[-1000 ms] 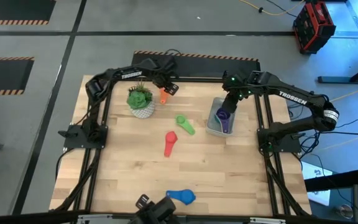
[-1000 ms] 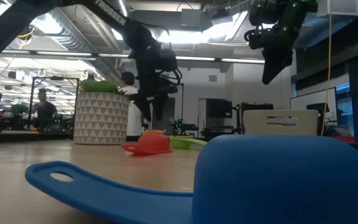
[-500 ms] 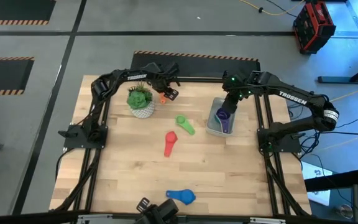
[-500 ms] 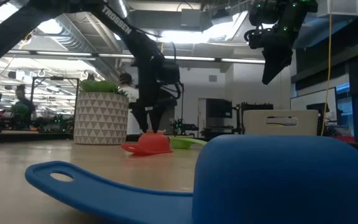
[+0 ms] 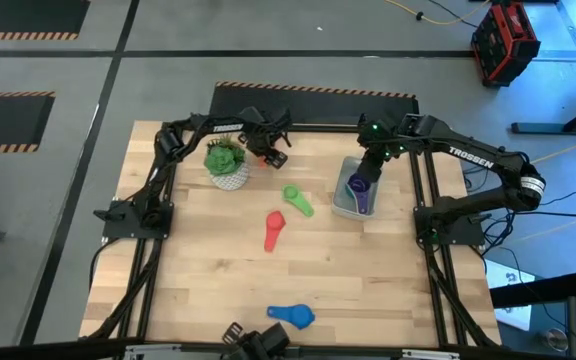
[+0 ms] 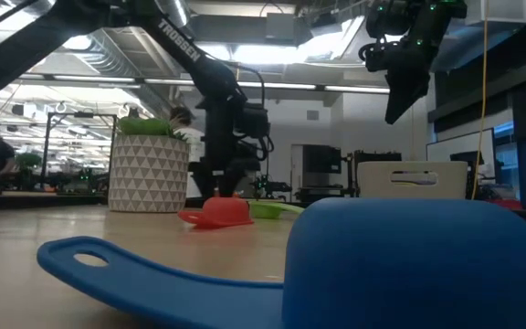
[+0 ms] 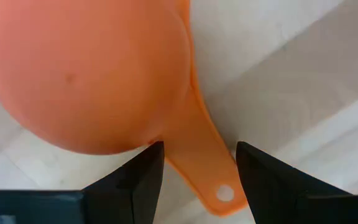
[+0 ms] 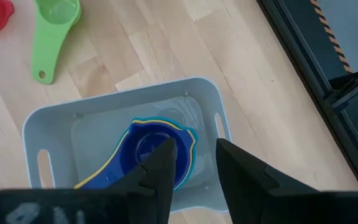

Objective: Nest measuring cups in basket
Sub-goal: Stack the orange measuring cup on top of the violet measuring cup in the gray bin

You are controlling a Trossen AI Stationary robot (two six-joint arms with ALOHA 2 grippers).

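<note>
**Orange cup between the fingers**

Left gripper [image 7: 194, 163] is down beside the potted plant [image 5: 227, 160], fingers apart astride the orange cup [image 7: 86, 74], dome up, handle glossy. Right gripper [image 8: 193, 163] hangs open over the basket [image 8: 33, 127], nested cups [image 8: 157, 149] inside.

Right gripper [image 8: 194, 163] fingers parted above basket [image 8: 55, 118], nested cups [image 8: 157, 149] inside, green cup [image 8: 58, 25] beside.

The word TROSSEN stands in white letters on the left arm [image 5: 223, 127] and again on the right arm [image 5: 471, 155] in the high view. In the low view the same word shows on the left arm [image 6: 173, 38] slanting across the picture's top. No other text can be read.
</note>
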